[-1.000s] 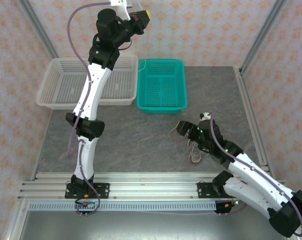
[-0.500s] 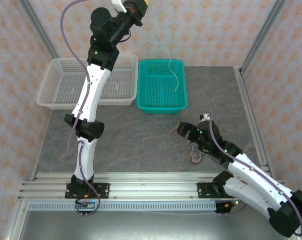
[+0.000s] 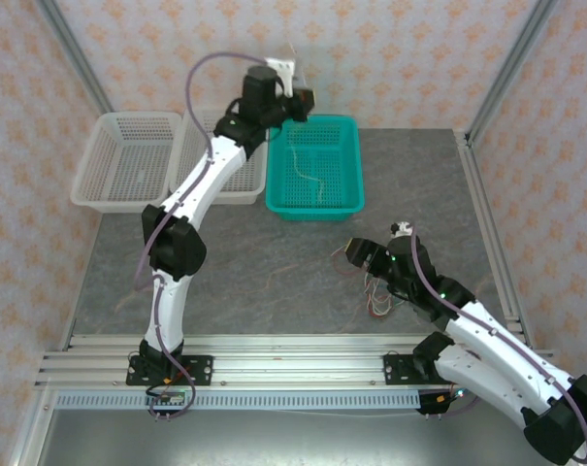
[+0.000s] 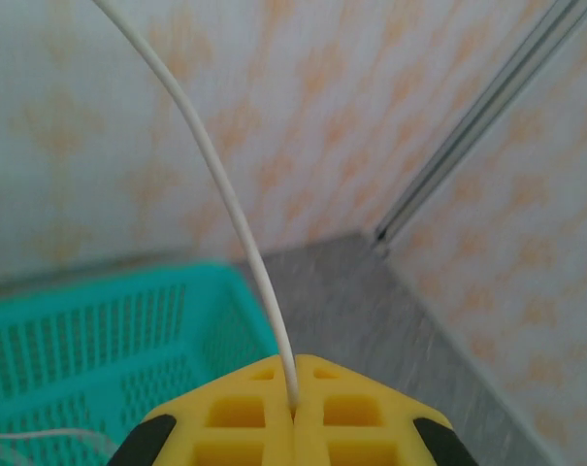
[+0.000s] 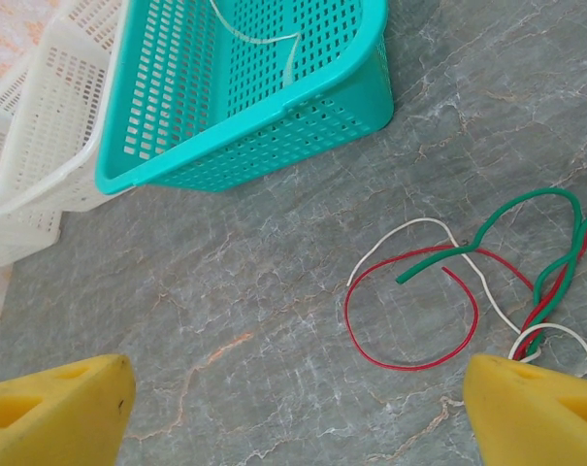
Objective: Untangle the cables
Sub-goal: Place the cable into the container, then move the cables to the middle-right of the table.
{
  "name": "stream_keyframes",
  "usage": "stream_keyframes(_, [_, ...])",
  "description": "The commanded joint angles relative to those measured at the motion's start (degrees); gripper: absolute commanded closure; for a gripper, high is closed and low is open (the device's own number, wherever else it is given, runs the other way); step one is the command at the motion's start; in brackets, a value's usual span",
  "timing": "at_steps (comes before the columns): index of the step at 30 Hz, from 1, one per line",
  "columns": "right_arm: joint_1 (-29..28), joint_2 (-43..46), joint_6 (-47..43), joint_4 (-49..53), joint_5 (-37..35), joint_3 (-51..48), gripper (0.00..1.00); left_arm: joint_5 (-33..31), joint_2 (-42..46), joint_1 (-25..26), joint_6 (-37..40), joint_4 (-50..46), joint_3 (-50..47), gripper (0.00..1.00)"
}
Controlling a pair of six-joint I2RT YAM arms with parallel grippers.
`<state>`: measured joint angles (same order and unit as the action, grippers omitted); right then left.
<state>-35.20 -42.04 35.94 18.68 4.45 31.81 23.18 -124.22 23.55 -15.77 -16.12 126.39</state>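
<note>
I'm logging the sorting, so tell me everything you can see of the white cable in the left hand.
The white cable is a thin, smooth, cream-white wire, plastic-looking. The left hand, shut, pinches it between its yellow fingers; one stretch curves up and away past the fingertips. Seen from above, the rest dangles from the hand into the teal basket, its loose end curling on the perforated floor.

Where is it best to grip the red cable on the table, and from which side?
Probably the red cable at the near arc of its loop, from above: there it lies flat and alone, while to the right it twists with the green cable and white cable.
</note>
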Motion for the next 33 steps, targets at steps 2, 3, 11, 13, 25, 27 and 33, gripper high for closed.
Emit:
stream_keyframes(2, [0.32,-0.47,-0.67,0.49,-0.98,0.83,0.11,-5.44,3.27,3.63,4.62,-4.27,-5.19,1.00])
stream_keyframes(3, [0.35,-0.76,-0.68,0.55,-0.86,1.03,0.11,-7.22,2.14,4.71,5.45,-6.13,-5.12,1.00])
stream_keyframes(11, [0.47,-0.61,-1.74,4.81,-2.49,4.40,0.12,-19.48,-9.66,8.07,10.45,-24.99,15.17,0.41])
stream_keyframes(13, [0.48,-0.42,-0.86,7.16,-5.39,5.37,0.12,-18.62,-6.59,8.06,10.49,-23.04,13.44,0.20])
stream_keyframes(25, [7.22,-4.52,5.08,16.59,-11.35,8.99,0.12,-1.55,19.42,8.25,4.28,-10.02,-7.97,0.13])
stream_keyframes(27, [11.15,-5.59,6.18,17.97,-9.15,8.26,0.12,5.35,26.70,9.07,2.44,0.67,-19.85,0.13])
stream_keyframes(33, [16.78,-13.38,7.44,20.13,-5.29,5.84,0.09,1.81,43.50,16.17,11.85,4.78,-41.17,0.13])
